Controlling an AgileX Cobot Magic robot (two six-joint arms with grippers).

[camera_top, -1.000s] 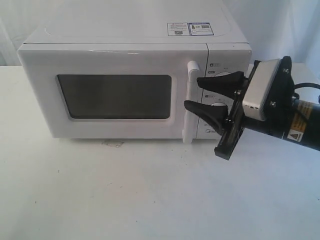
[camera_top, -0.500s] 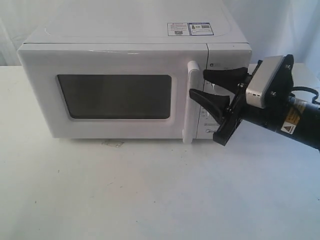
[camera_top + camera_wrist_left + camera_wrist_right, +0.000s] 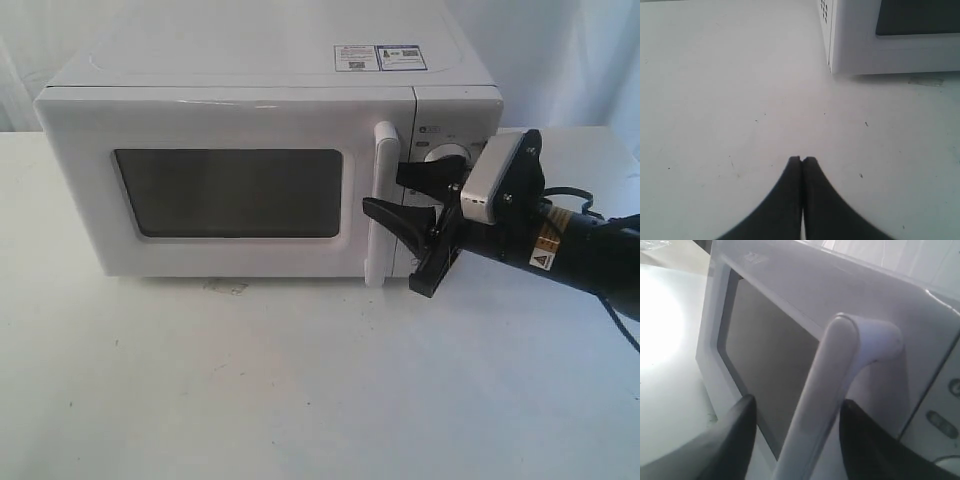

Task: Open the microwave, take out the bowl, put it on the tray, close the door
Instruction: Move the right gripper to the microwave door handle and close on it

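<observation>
- Left gripper (image 3: 802, 160) first: your wrist view shows its two black fingers (image 3: 785, 200) pressed together with nothing between them, hanging over the bare white table (image 3: 715, 100), near the lower left corner of the microwave (image 3: 860, 50) but apart from it
- Next you meet the microwave itself, standing squarely on the table, white, with two small stickers (image 3: 380, 57) on its top toward the right
- Its door (image 3: 80, 200) sits flush with the case, fully closed; the window (image 3: 230, 193) is dark, so you cannot see into the cavity, and where the bowl lies cannot be told from any view
- At the door's right edge stands the handle (image 3: 378, 250), a tall upright white bar
- Your right gripper (image 3: 385, 188) has its jaws spread wide, one finger on each side of the handle about halfway up; the right wrist view shows the bar running between them with a gap on either side, so nothing is gripped
- Behind that gripper is the control panel (image 3: 460, 110), with one round knob (image 3: 447, 155) showing above the upper finger; the lower part is hidden by the arm (image 3: 580, 255)
</observation>
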